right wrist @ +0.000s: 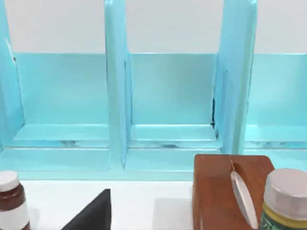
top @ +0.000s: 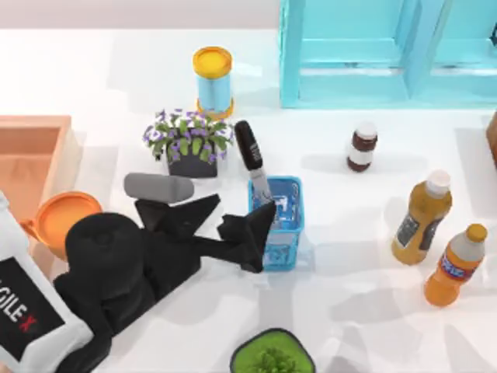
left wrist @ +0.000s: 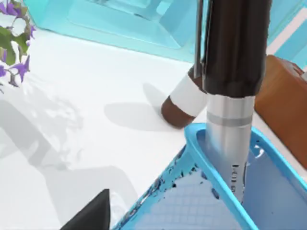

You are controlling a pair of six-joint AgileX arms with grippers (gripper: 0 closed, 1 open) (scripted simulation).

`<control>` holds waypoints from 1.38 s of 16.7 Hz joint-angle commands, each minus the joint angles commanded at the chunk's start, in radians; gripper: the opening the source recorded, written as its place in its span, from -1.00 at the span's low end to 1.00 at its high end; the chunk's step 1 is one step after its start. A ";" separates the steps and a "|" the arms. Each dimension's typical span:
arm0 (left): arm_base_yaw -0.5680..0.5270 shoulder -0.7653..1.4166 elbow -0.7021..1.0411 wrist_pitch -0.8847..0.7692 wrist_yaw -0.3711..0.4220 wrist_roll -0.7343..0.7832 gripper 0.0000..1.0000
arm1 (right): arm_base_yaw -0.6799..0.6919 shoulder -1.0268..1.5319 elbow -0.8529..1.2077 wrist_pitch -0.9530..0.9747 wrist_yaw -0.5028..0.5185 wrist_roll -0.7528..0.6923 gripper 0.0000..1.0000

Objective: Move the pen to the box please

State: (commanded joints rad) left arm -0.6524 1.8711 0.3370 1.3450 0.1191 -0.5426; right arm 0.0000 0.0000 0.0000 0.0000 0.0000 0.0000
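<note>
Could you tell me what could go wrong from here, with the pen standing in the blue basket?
1. The pen leans in the light blue basket; the left gripper at the basket's rim could tip or drag the basket instead of the pen.
2. The way to the box at the table's left passes the flower pot and orange bowl; a low carry might clip them.

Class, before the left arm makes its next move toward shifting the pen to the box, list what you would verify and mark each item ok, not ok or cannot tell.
1. pen stands tilted in the blue basket, black cap up: ok.
2. left gripper beside the basket, near the pen: ok.
3. Pen already gripped: cannot tell.
4. box at the table's left, open: ok.
5. potted flowers and orange bowl near the path to the box: not ok.
</note>
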 joint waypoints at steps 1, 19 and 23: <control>-0.005 0.029 0.039 -0.012 -0.005 -0.002 1.00 | 0.000 0.000 0.000 0.000 0.000 0.000 1.00; -0.012 0.208 0.266 -0.060 -0.009 -0.004 -0.06 | 0.000 0.000 0.000 0.000 0.000 0.000 1.00; -0.012 0.208 0.266 -0.060 -0.009 -0.004 -0.66 | 0.000 0.000 0.000 0.000 0.000 0.000 1.00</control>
State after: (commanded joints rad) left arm -0.6646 2.0792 0.6026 1.2851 0.1097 -0.5461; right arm 0.0000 0.0000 0.0000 0.0000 0.0000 0.0000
